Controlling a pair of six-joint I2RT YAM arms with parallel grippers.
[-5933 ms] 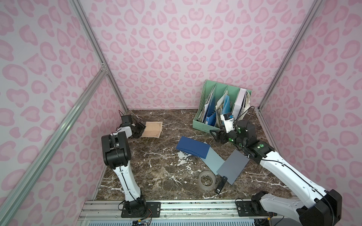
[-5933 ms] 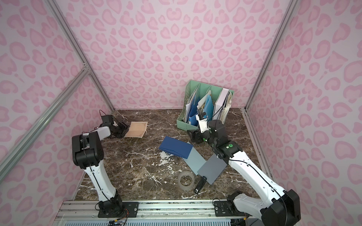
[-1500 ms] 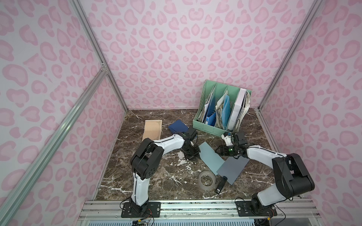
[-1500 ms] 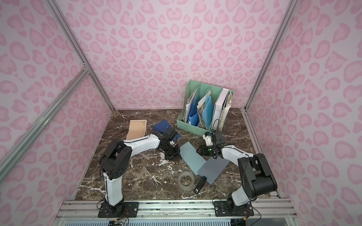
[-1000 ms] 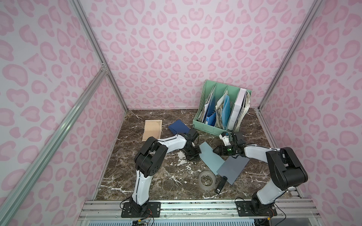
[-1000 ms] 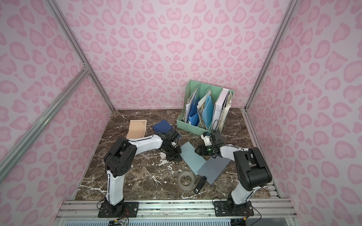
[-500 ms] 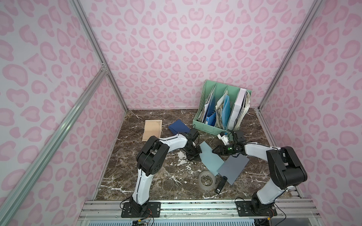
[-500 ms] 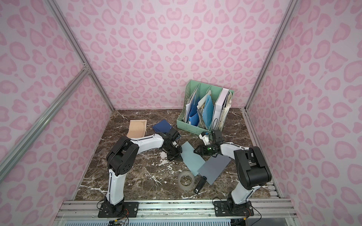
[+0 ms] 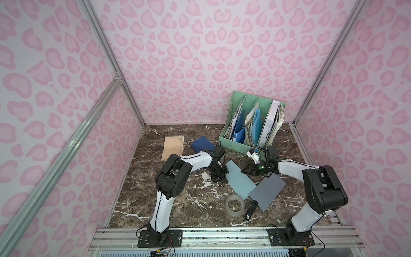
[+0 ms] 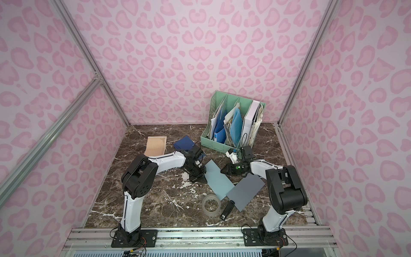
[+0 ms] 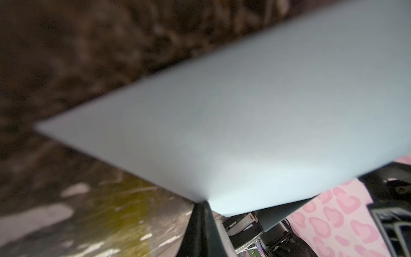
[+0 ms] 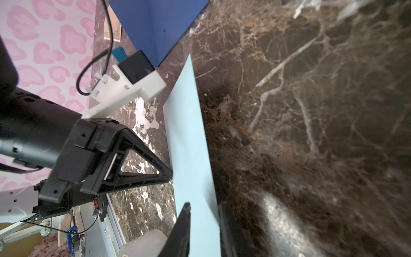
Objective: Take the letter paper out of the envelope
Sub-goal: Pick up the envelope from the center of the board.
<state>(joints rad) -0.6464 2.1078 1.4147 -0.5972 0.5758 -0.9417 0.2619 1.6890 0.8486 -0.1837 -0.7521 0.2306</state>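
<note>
1. Here the whole move turns on the pale blue envelope (image 9: 239,179). It lies flat on the table (image 9: 178,207) between the two arms, with its long axis running from the back toward the front and slanting to the right.
2. The left pincer (image 9: 220,178) is closed on the envelope's left long edge. In the left wrist view its fingertips (image 11: 200,207) meet right at the paper's rim.
3. The right pincer (image 9: 245,171) reaches in from the opposite side, near the back end. In the right wrist view its jaws stand a little apart, one on each side of the envelope's right edge, and do not look pinched yet.
4. We cannot make out the letter paper itself. It is probably inside the envelope, though blur leaves the mouth's side unclear.
5. Each arm is at its own edge, so neither needs to reach further. We judge the next pull should run along the long axis.
6. A grey sheet (image 9: 266,191) touches the envelope's front right corner. A tape roll (image 9: 235,204) and a stapler (image 9: 250,210) sit just in front, and a drag that way could snag them.
7. The dark blue folder (image 9: 202,143), tan sheet (image 9: 173,146) and green file rack (image 9: 235,142) lie behind.
</note>
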